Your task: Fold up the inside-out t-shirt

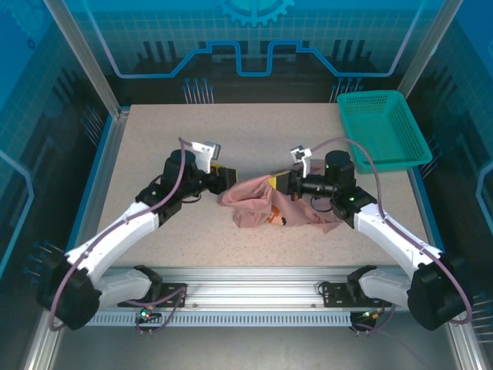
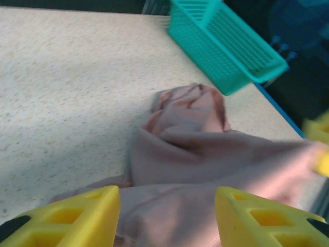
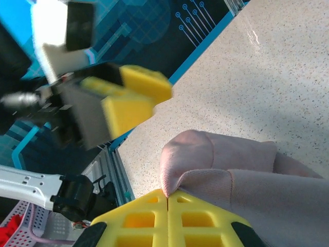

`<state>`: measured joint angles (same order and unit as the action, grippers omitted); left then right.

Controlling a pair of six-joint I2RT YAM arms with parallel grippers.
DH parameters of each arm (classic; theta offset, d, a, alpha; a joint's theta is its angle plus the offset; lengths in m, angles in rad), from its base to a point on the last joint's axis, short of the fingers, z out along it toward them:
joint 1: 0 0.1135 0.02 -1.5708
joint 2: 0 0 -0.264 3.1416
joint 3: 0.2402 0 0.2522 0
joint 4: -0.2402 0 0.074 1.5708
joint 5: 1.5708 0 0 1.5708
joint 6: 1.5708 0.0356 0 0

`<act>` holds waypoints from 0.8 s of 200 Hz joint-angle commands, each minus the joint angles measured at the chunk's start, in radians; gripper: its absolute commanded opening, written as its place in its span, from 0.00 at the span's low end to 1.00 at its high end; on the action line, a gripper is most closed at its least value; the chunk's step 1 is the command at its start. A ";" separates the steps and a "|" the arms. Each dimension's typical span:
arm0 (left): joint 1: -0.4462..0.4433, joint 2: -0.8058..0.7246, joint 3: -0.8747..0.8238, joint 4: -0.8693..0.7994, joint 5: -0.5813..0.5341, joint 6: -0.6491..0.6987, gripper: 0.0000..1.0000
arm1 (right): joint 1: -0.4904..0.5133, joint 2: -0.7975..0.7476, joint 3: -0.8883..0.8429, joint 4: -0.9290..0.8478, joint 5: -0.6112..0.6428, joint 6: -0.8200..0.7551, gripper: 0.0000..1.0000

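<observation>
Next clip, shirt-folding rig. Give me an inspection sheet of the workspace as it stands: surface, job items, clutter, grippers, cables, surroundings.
Surface: speckled beige table, no spills seen.
Job's things: salmon-pink t-shirt bunched in a heap at mid-table, not folded.
Clutter: teal mesh basket at the far right corner, apart from the t-shirt, nothing seen inside.
Grippers: left gripper open, fingers apart over the cloth; right gripper shut on a fold of the t-shirt.
Cables: purple-grey cables loop along each arm, off the cloth.
Surroundings: blue-lit panels behind, aluminium rail at the near edge.
</observation>
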<state>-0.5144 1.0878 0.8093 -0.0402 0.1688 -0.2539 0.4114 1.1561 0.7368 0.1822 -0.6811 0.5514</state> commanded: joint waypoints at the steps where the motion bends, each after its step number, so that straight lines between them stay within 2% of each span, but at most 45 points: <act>1: -0.046 -0.067 -0.049 0.016 0.041 0.073 0.48 | -0.003 0.019 0.039 0.036 0.009 0.039 0.00; 28: -0.076 -0.068 -0.074 0.081 0.251 0.075 0.31 | -0.015 0.035 0.053 0.010 0.027 0.043 0.00; 50: -0.089 -0.025 -0.077 0.125 0.415 0.064 0.27 | -0.025 0.045 0.061 0.000 0.036 0.057 0.00; 66: -0.090 0.016 -0.072 0.146 0.484 0.045 0.26 | -0.029 0.050 0.063 -0.005 0.039 0.062 0.00; 96: -0.088 0.108 -0.031 0.119 0.458 0.048 0.28 | -0.034 0.048 0.061 -0.003 0.042 0.067 0.00; 119: -0.087 0.184 0.024 0.083 0.387 0.045 0.25 | -0.035 0.046 0.058 0.000 0.038 0.070 0.00; 132: -0.082 0.215 0.044 0.083 0.350 0.031 0.30 | -0.036 0.042 0.057 -0.001 0.038 0.070 0.00; 160: -0.047 0.268 0.085 0.100 0.323 -0.007 0.31 | -0.036 0.037 0.052 -0.001 0.039 0.068 0.00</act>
<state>-0.5919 1.3212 0.8352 0.0502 0.5327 -0.2241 0.3897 1.2011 0.7677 0.1734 -0.6430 0.6109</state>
